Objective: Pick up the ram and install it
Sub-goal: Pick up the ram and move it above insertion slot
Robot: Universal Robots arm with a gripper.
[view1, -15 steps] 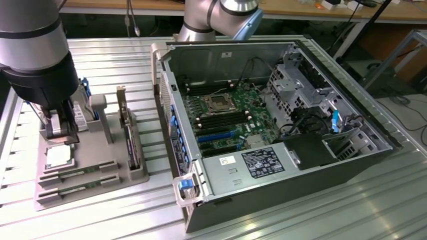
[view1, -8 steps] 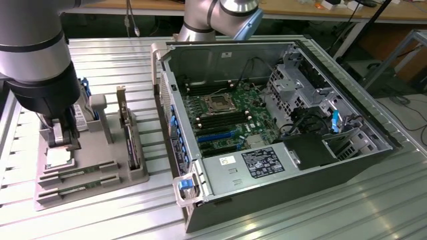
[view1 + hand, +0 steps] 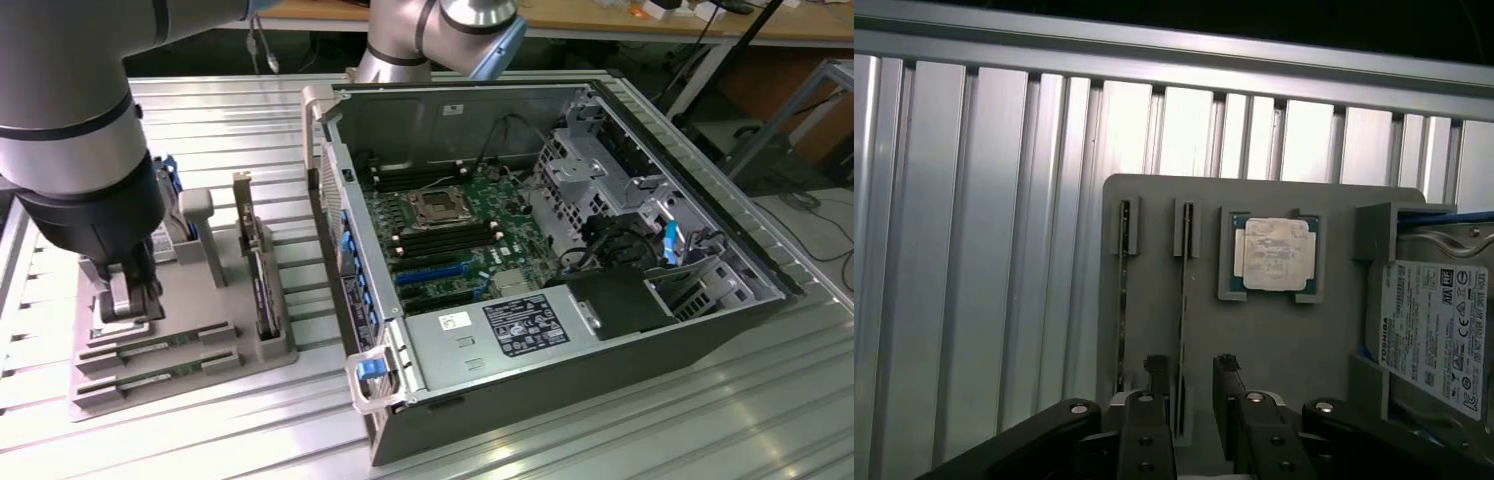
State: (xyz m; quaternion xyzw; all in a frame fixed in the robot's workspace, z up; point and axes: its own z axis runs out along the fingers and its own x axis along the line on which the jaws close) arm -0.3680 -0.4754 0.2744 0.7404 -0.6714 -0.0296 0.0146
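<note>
Pincer is open, still above the ram, which stands on edge in the grey tray, at nine o'clock from the computer case in the exterior view. An off-centre squeeze could tilt the stick and jam it in its slot.

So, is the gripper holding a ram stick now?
No, the gripper is open, and the nearest ram stick sits in its slot in the grey tray.

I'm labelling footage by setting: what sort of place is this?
Probably a robotics lab bench for computer assembly: a robot arm, a ribbed aluminium table, an opened PC tower and a grey parts tray.
</note>
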